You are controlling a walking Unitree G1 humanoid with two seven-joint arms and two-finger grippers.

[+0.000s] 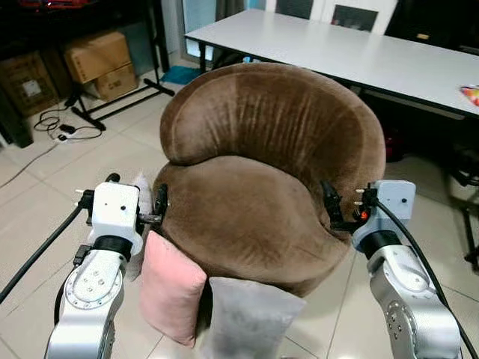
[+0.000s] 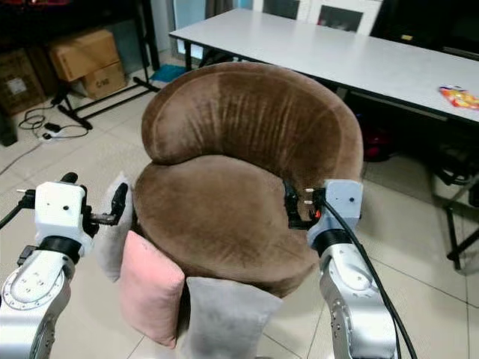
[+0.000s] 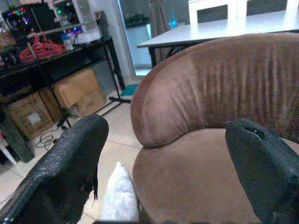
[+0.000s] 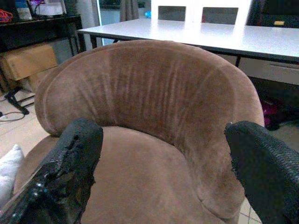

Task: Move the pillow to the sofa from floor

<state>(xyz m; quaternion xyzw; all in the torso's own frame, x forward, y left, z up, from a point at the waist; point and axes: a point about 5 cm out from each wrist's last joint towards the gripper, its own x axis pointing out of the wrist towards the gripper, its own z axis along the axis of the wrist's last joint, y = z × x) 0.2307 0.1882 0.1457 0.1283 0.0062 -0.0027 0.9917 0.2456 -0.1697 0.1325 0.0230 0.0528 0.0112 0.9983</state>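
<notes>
A round brown sofa chair (image 1: 254,202) stands right in front of me. Three pillows lean against its front on the tiled floor: a pink pillow (image 1: 171,288), a grey pillow (image 1: 247,318) beside it, and a white pillow (image 2: 112,232) further left. My left gripper (image 3: 168,128) is open at the sofa's left side, above the white pillow (image 3: 119,196), with nothing between its fingers. At the seat's right edge my right gripper (image 4: 163,135) is open too, facing the backrest and holding nothing.
A long white table (image 1: 337,45) stands behind the sofa. Cardboard boxes (image 1: 101,63) sit under a black rack at the back left, with cables (image 1: 60,123) on the floor near them. Dark furniture legs (image 1: 470,232) stand at the far right.
</notes>
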